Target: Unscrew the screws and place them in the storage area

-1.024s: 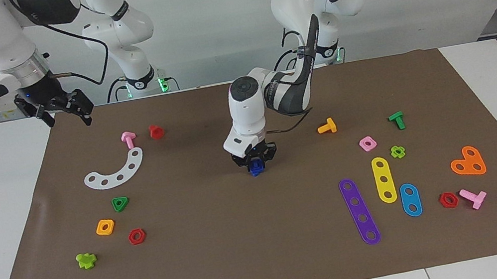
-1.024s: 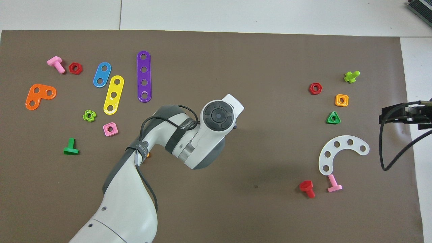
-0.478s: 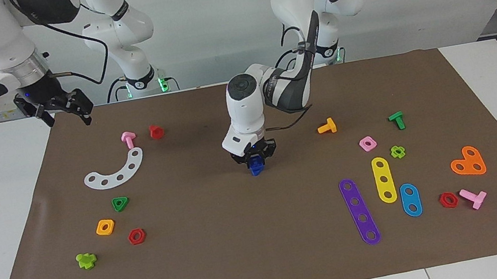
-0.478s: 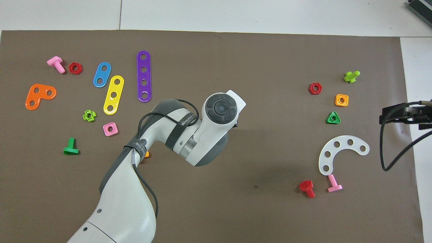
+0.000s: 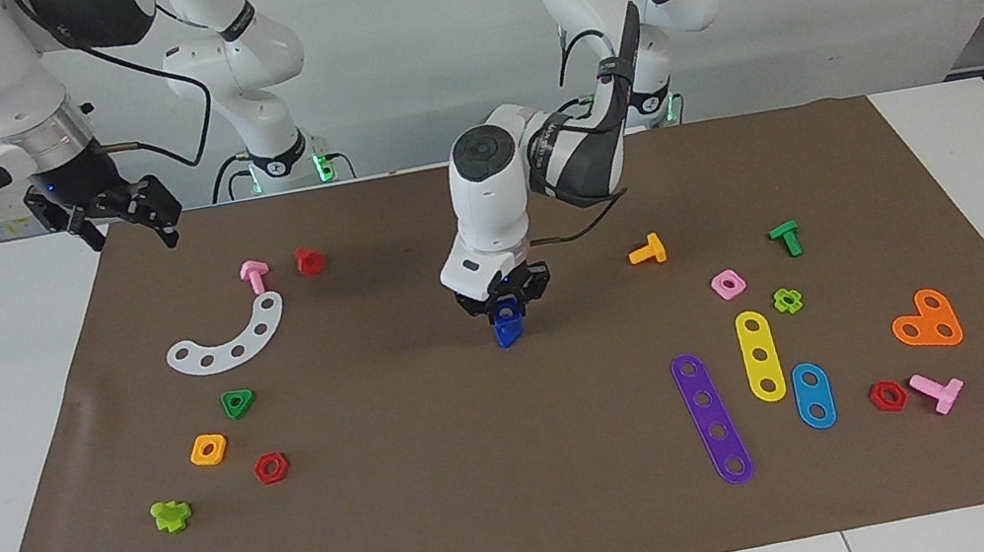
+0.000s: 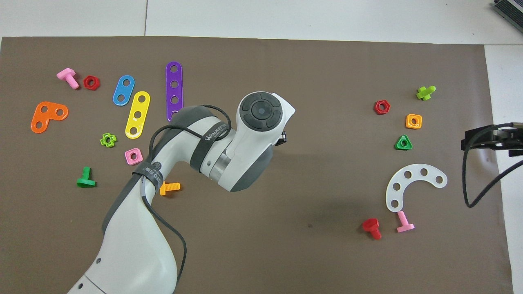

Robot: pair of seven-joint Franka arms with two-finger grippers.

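Raised slightly, left gripper (image 5: 505, 306) pinches the blue triangular nut (image 5: 507, 326) above the mat (image 5: 505, 474); right gripper (image 5: 110, 216) waits, spread.

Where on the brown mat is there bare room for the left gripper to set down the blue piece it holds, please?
The left gripper holds the blue triangular nut over the widest bare stretch, between the purple strip and the red hex nut. It is crowded around the yellow strip and around the white arc.

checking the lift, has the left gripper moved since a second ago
Yes. In the facing view the left gripper, shut on the blue triangular nut, has risen slightly from the brown mat; its height against the orange bolt shows this.
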